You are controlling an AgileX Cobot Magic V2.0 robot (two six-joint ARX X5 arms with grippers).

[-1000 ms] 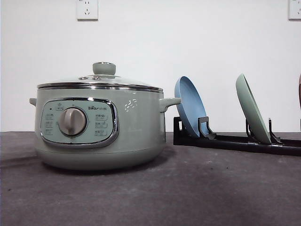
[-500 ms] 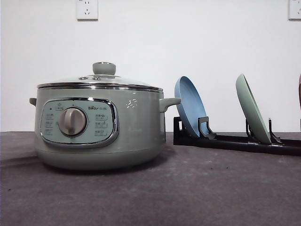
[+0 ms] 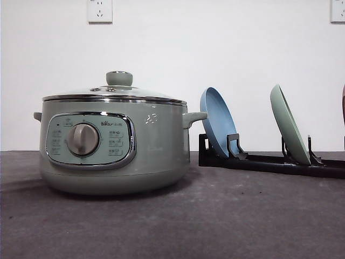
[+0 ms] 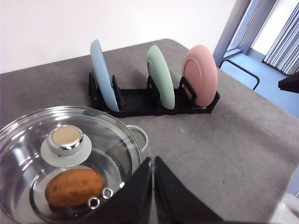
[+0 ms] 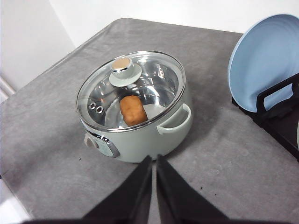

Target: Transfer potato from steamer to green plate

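Steamer (image 3: 113,143): sitting on the left of the grey counter (image 3: 215,216), glass lid (image 5: 133,88) lying closed on it, dial facing forward.
Potato (image 5: 133,110): lying inside the steamer under the lid, seen through the glass from both wrist views (image 4: 74,187).
Rack (image 3: 269,161): black, standing on the counter to the right of the steamer.
Blue plate (image 3: 218,122): leaning on edge in the rack's slot nearest the steamer.
Green plate (image 3: 289,124): leaning on edge in the next slot to the right, apart from the blue one.
Pink plate (image 4: 200,75): standing on edge in the last slot, beyond the green plate.
Left claw (image 4: 153,186): clenched, fingers pressing together with nothing between them, hovering beside the steamer's rim.
Right claw (image 5: 153,186): clenched too, empty, hanging above the counter just in front of the steamer's side handle.
Change from the earlier frames: nothing is shifting in the front view; steamer, lid and plates are all staying where they were.
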